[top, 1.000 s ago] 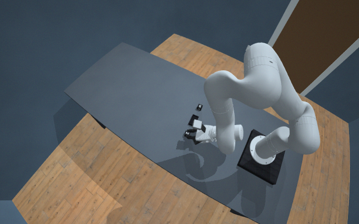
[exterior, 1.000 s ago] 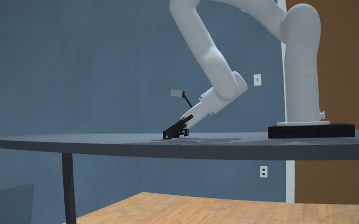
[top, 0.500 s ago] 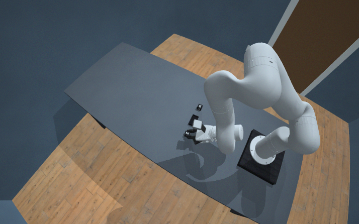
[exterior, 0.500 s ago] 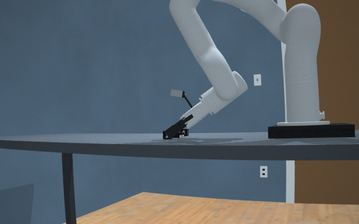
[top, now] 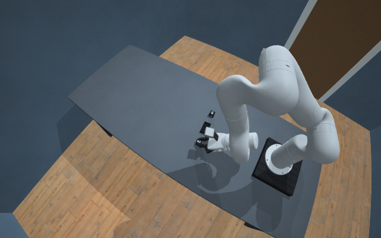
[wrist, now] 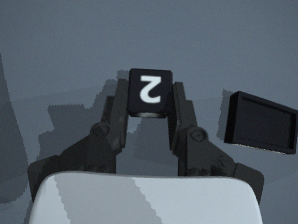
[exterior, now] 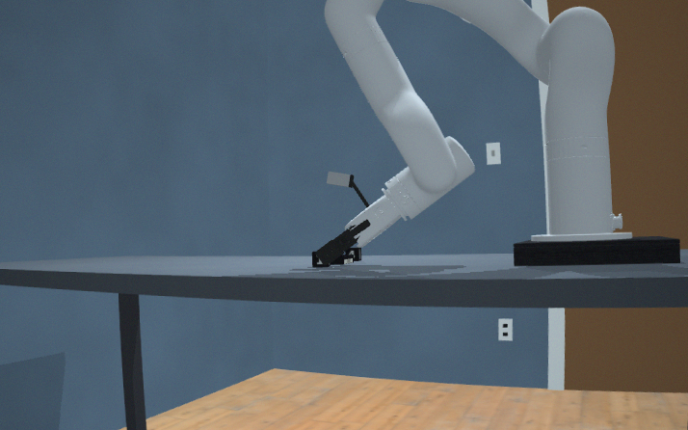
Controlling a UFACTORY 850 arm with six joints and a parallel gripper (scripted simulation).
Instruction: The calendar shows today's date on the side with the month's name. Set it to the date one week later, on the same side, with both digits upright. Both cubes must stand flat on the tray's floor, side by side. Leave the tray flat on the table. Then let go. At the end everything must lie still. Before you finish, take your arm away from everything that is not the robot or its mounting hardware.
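Dark grey table beneath; the gripper slants down, its fingers closed in about the 2 cube, whether gripping or a hair off unclear; the tray lies just beside the right-hand finger in the wrist view, the likely way to carry.

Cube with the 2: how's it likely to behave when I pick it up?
The cube with the 2 looks rigid: crisp edges, no visible bulge beside the fingers. Its flat faces suggest little rolling. It might pivot, though, given the pincer's slanted approach.
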